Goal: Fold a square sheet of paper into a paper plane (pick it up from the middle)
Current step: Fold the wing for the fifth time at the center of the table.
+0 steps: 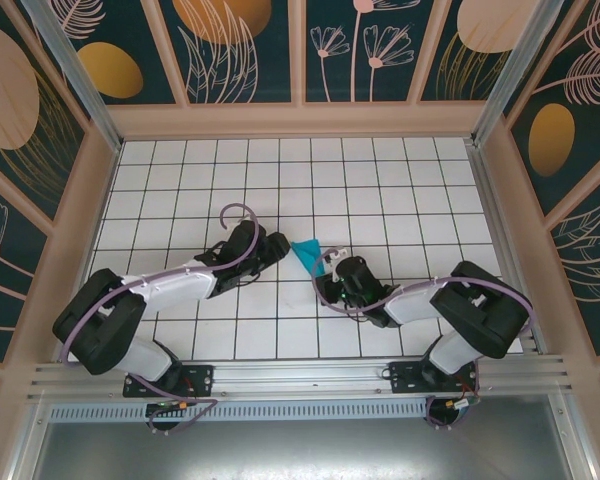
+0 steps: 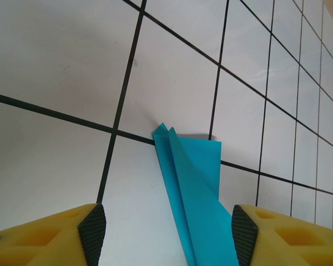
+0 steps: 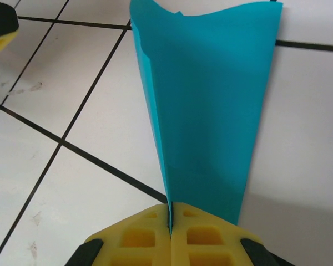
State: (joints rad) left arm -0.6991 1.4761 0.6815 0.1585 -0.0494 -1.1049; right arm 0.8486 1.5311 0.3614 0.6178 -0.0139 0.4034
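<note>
Paper plane (image 3: 211, 111): mid-surface (image 1: 280, 180), between both arms. Narrow end is pinched in the closed right pincer (image 3: 170, 217). Judgement: hold that pinch on the crease while the left pincer (image 2: 169, 235), open astride the paper, squares the flaps. Teal wedge, centre crease, far edge wavy.

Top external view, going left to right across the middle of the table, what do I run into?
left arm's elbow → left gripper → folded teal paper → right gripper → right arm's elbow
</note>
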